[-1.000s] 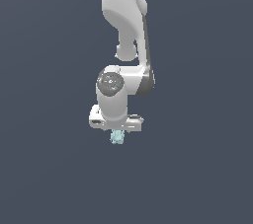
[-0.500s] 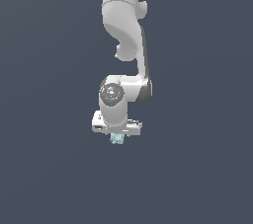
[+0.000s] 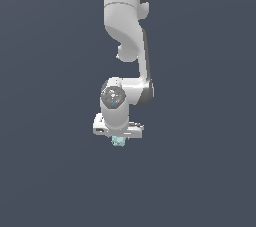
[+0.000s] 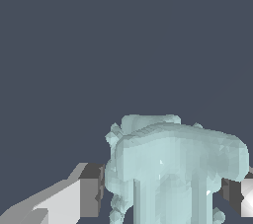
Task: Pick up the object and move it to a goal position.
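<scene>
Gripper [image 3: 119, 140] points down, closed on the object [image 3: 118, 141], a small pale cyan lumpy block w/ only its lower part peeking out below the white hand in exterior view. Wrist view: object [image 4: 173, 168] sits btwn the two fingers [image 4: 79, 196], both pads touching its sides. Nothing but plain dark grey backdrop around; no surface visible under it.

A bare simulated scene: flat slate-grey backdrop [image 3: 210, 121] everywhere, no furnishings.
</scene>
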`<state>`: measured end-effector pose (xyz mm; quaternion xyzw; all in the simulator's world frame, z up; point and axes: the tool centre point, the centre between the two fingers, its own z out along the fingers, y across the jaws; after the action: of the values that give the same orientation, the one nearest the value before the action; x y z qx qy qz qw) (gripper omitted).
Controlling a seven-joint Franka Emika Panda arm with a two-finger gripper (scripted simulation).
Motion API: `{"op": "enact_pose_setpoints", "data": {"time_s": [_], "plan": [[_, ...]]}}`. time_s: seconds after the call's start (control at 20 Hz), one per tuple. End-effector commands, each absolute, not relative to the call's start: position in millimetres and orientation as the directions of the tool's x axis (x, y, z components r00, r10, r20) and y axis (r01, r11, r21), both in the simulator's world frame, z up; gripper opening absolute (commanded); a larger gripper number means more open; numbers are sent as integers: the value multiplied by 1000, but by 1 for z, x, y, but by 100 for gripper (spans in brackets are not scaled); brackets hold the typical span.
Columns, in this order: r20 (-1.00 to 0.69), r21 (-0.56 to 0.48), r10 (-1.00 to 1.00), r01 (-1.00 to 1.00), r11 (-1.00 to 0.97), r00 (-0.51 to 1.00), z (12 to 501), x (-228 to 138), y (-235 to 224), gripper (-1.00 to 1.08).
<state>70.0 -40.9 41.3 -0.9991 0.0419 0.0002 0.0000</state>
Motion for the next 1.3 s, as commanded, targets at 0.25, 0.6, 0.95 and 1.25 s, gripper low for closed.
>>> {"op": "enact_pose_setpoints", "data": {"time_s": [0.25,0.6,0.95,1.25], "plan": [[1,0,-85,-85,-996,996,42,70,-41,-100],[45,8,-148,-149,-989,988,73,88,-58,-100],[156,17,-297,-304,-953,942,151,121,-101,-100],[286,5,-458,-479,-878,842,251,140,-154,-100]]}}
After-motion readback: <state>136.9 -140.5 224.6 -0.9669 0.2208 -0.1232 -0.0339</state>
